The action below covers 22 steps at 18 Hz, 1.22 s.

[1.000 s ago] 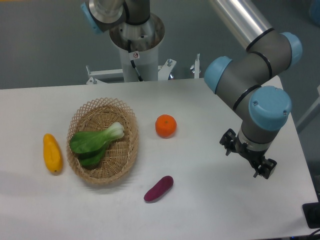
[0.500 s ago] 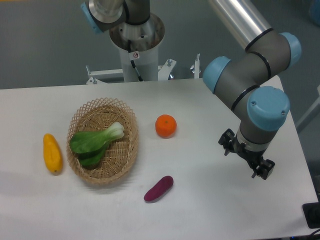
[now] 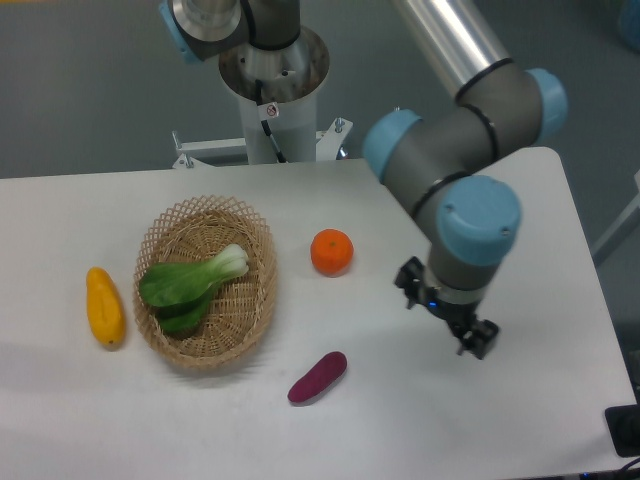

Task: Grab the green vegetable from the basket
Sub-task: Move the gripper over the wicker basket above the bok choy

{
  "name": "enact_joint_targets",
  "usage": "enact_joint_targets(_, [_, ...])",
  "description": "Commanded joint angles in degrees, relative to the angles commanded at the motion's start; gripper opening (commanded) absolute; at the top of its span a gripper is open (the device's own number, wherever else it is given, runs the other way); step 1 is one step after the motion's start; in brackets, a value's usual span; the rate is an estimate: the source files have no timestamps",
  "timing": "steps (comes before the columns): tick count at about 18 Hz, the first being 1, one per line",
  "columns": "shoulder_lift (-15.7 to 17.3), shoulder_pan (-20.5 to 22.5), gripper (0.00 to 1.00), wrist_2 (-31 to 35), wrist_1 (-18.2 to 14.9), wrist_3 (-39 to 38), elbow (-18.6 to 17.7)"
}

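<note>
The green vegetable [image 3: 188,283], a small bok choy with dark leaves and a pale stem base, lies inside the oval wicker basket [image 3: 258,268] at the table's left. Its stem points up and right. My gripper [image 3: 447,314] hangs over the table well to the right of the basket, pointing down under the blue wrist joint. Its black fingers [image 3: 410,278] stick out on both sides of the wrist, spread apart, and nothing is between them.
A yellow oblong fruit [image 3: 104,306] lies just left of the basket. An orange [image 3: 331,251] sits to the basket's right, and a purple oblong vegetable [image 3: 317,377] lies in front. The arm's base column [image 3: 272,90] stands behind the table.
The arm has swung left, carrying the gripper from near the right edge toward the table's middle. The produce and the basket have not moved.
</note>
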Motion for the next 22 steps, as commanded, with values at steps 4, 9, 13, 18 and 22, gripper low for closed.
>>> enact_joint_targets(4, [3.52, -3.87, 1.00, 0.00, 0.26, -1.41, -5.80])
enact_joint_targets(9, [6.42, -8.53, 1.00, 0.09, 3.51, -2.20, -13.44])
enact_joint_targets(13, [8.00, -12.04, 1.00, 0.17, 4.31, -2.20, -17.41])
enact_joint_targets(18, [8.80, -15.47, 1.00, 0.00, 4.57, -7.90, -19.79])
enact_joint_targets(22, [8.89, -17.85, 1.00, 0.09, 5.79, -14.40, -22.15])
